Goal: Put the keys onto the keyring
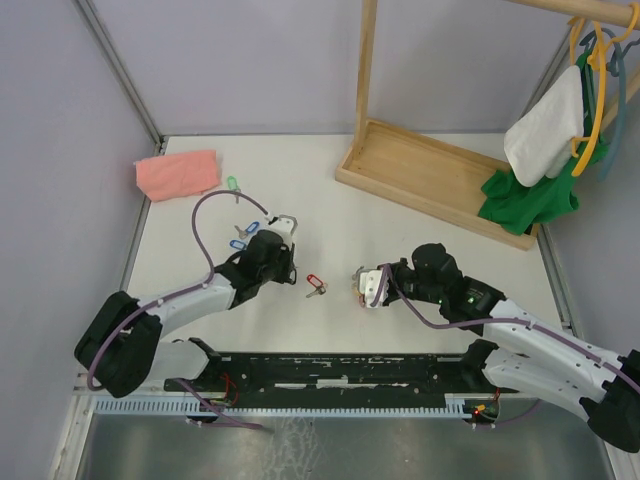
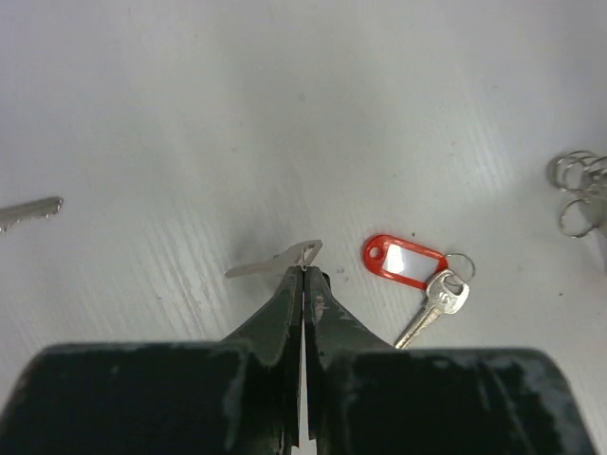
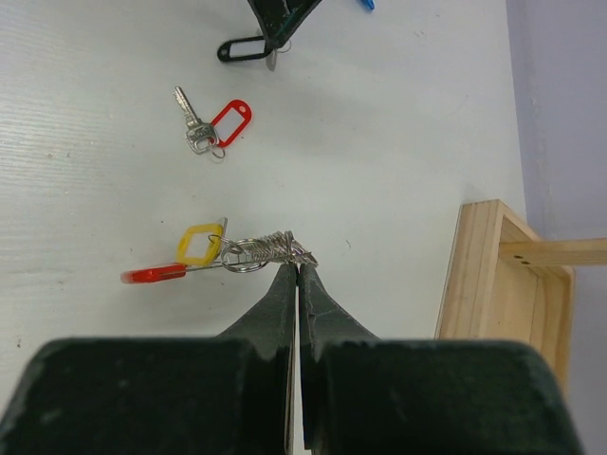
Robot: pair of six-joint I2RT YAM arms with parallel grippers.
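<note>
Your left hand (image 2: 303, 270) was clenched on a key (image 2: 270, 263) by its edge, your right hand (image 3: 297, 265) on the keyring (image 3: 266, 248) by its coil; pressing them together could twist either loose.

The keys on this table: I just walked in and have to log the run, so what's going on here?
The left gripper is shut on the head of a black-tagged key. The right gripper is shut on the silver coil of the keyring, where a yellow tag seems to hang. A red-tagged key lies loose on the table between the arms.
</note>
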